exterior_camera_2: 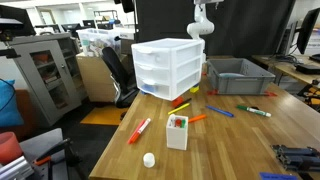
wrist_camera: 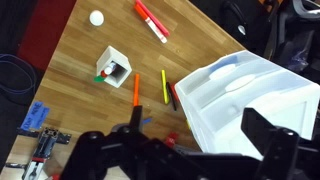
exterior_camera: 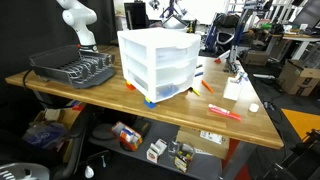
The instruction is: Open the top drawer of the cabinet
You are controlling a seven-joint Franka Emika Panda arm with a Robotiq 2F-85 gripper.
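Wide-spread gripper (wrist_camera: 188, 125) jaws frame the bottom of the wrist view, nothing between them, looking down on the cabinet (wrist_camera: 250, 90). That cabinet stands on the wooden table (exterior_camera: 100, 92), just beside the wire dish rack (exterior_camera: 72, 68). Its top drawer (exterior_camera_2: 160, 60) sits flush, closed, untouched. Red marker (wrist_camera: 152, 20) and orange marker (wrist_camera: 137, 92) lie on the tabletop nearby.

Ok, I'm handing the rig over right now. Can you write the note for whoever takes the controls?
Gripper: open, holding nothing, up above the table; the wrist view looks down on the cabinet.
Cabinet: on the tabletop, beside the dish rack.
Top drawer: shut, flush with the two below in both exterior views.
Done: nothing on the drawer yet.
Left: come down to the top drawer's front, grip it, pull it out.
Mind the loose markers in front of the cabinet.
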